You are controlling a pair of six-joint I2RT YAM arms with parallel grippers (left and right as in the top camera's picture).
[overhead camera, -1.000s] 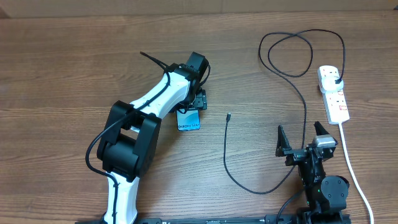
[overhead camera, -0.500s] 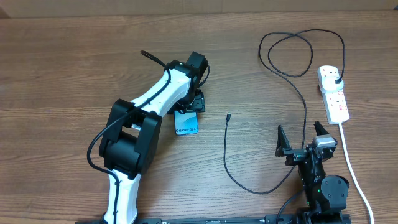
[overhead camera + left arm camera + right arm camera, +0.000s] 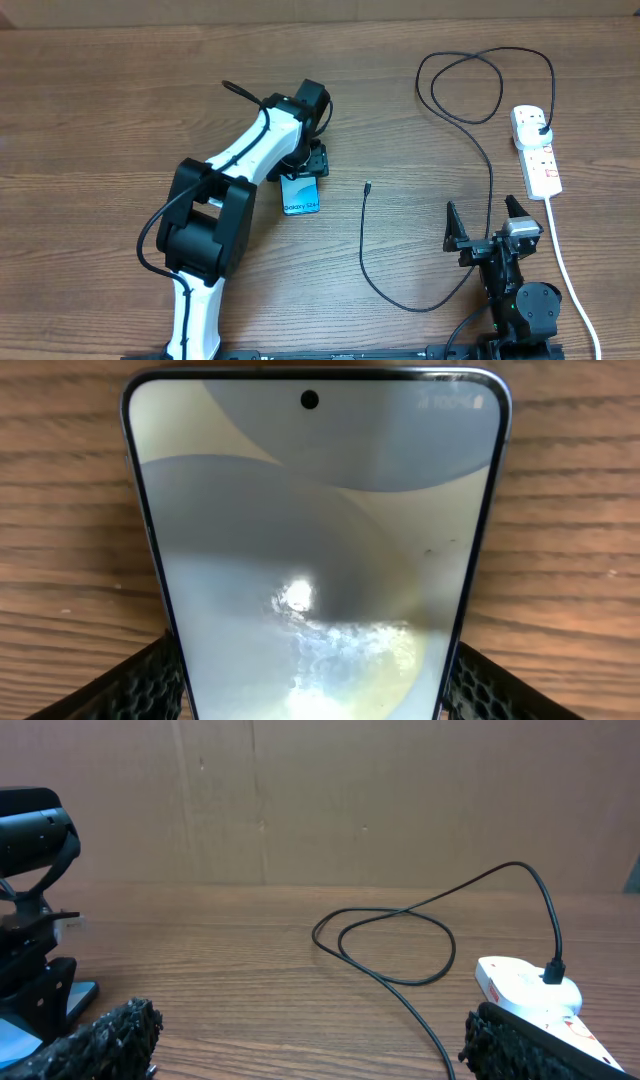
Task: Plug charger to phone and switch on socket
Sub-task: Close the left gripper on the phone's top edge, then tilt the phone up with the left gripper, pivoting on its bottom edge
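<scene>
Since a second ago my left wrist has nudged slightly to the left and the phone (image 3: 301, 194) has twisted a little with it. My right arm has not moved.

Nearest me, my right gripper (image 3: 485, 222) sits well above the table (image 3: 100, 100) with its fingers spread wide and nothing between them. I judge it is parked there so it is free to fetch the cable. The charger (image 3: 490, 170) passes just beside it, curves round towards me and runs up to its connector tip (image 3: 368, 186). That tip lies bare on the wood, near the phone but apart from it.

Farther out, my left gripper (image 3: 305, 172) holds the phone by its long edges, lit screen up. In my wrist view the pads (image 3: 150, 680) sit against both sides, though the frame's bottom edge cuts the contact off, so I take it as clamped rather than swear to it. I think the grip is there to stop the phone sliding when the connector is pushed in.

Farthest off, to the right, lies the socket (image 3: 537, 150). The charger's black plug (image 3: 541, 124) is already in one outlet, and the white cord (image 3: 568, 270) trails back towards me. Its red switches (image 3: 545, 168) are too small for me to read as on or off.
</scene>
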